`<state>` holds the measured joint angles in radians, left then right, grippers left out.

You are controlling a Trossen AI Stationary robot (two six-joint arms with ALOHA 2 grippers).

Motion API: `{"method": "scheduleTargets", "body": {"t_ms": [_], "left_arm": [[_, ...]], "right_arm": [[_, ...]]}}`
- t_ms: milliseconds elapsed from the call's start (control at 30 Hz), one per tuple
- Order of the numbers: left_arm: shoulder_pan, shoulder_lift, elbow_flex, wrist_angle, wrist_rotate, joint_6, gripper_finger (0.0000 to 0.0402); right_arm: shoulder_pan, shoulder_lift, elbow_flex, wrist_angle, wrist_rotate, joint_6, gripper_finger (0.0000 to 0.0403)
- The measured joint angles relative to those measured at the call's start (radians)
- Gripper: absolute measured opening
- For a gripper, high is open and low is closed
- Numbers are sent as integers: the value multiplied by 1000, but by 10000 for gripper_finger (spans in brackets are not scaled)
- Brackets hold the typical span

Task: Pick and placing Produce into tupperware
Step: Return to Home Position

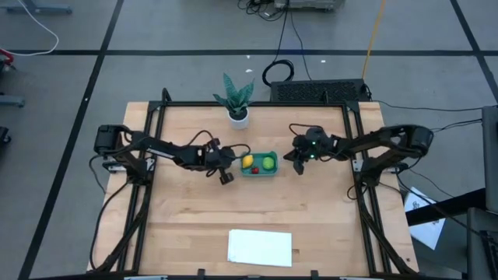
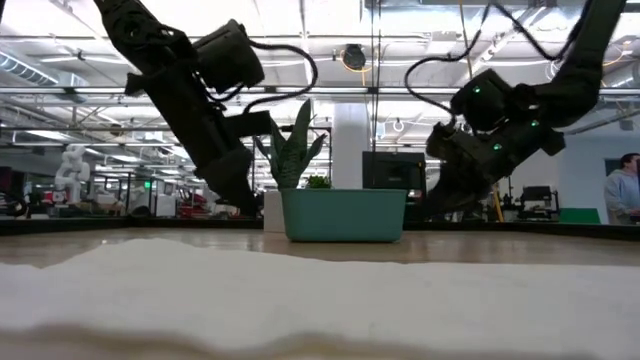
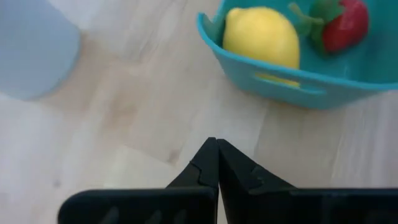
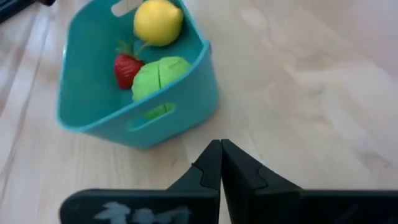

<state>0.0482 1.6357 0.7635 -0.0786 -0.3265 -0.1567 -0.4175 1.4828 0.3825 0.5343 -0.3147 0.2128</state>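
Smooth teal plastic tupperware (image 1: 260, 174), rounded at the corners with slotted handles, sits upright on the pale wooden worktop (image 1: 194, 218), nearer its far edge and long axis parallel to it. Inside lie a yellow lemon (image 4: 158, 22), a red strawberry (image 4: 126, 67) and a lime-green ball (image 4: 158, 76) (creased down its middle). The left gripper (image 3: 217, 155) and right gripper (image 4: 221, 155) flank it without touching, each with fingers pressed together.

Table (image 1: 187, 218): light wood planks, black frame (image 1: 187, 104) along the far edge and both sides. Three items sit directly on it. Plant (image 1: 236, 99) in a white pot at the far edge, centre. Teal tub (image 1: 259, 174) mid-table, near the plant, resting flat. White sheet (image 1: 260, 247) flat at the near edge, well apart from the tub.
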Motion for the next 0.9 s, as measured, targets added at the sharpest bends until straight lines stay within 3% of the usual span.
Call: {"method": "scheduleTargets", "body": {"t_ms": [167, 400, 567, 767, 900], "left_arm": [[-24, -77, -1, -27, -61, 111, 0], [-4, -274, -18, -43, -23, 234, 0], [43, -466, -147, 134, -5, 294, 0], [117, -677, -335, 359, 111, 284, 0], [144, -770, -417, 392, 87, 252, 0]], "right_arm": [[-8, -173, -77, -1, 0, -23, 0], [-1, -435, -151, 2, -1, -32, 0], [15, -580, -193, 17, -3, -15, 0], [16, -719, -216, 17, -1, 8, 0], [35, -771, -216, 15, 23, 60, 0]]}}
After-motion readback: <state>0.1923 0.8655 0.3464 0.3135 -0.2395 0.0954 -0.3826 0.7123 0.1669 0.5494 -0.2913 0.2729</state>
